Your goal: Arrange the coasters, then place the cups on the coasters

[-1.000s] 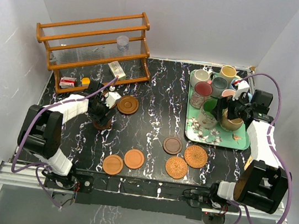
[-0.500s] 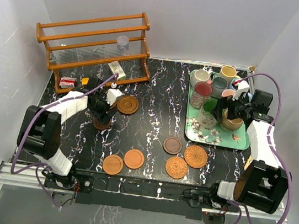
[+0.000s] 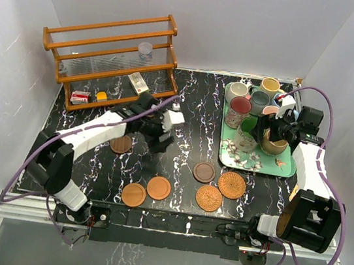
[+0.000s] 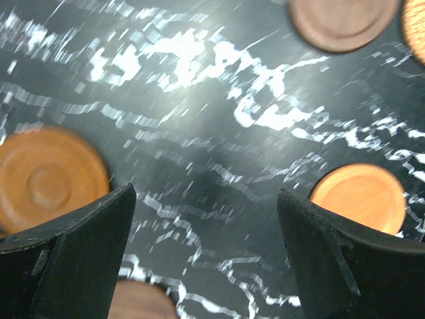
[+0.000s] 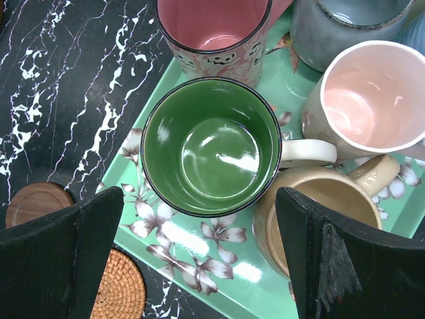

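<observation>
Here the left tool [image 4: 204, 203] points down at bare bench [image 4: 199, 100], jaws well apart with nothing between them. Its arm is stretched long from the base toward the bench middle. Flat discs lie around it: an orange coaster [image 4: 358, 199] just beside one finger, a rimmed brown coaster [image 4: 46, 176] beside the other, and a darker coaster [image 4: 342, 20] farther ahead. The right tool [image 5: 199, 199], jaws equally wide and gripping nothing, hangs over the green mug [image 5: 211, 149]. That mug stands upright on the tray [image 5: 199, 262], mouth up, handle pointing toward the tan mug [image 5: 319, 212].
</observation>
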Robot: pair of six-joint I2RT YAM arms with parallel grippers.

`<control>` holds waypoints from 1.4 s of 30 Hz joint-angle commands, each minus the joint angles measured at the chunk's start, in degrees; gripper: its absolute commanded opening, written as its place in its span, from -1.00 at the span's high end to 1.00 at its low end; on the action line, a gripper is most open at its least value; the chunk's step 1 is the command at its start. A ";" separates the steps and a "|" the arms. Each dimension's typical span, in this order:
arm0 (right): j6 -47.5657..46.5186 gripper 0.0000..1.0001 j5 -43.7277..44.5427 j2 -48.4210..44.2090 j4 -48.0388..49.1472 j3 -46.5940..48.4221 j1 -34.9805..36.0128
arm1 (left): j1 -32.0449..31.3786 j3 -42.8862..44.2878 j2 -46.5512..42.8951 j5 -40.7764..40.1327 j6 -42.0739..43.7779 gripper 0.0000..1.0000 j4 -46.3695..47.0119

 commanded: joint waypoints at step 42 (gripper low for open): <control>0.40 -0.97 -3.32 -4.14 1.92 -0.21 -2.44 | -14.48 9.44 20.56 -18.87 -3.90 -0.72 -0.66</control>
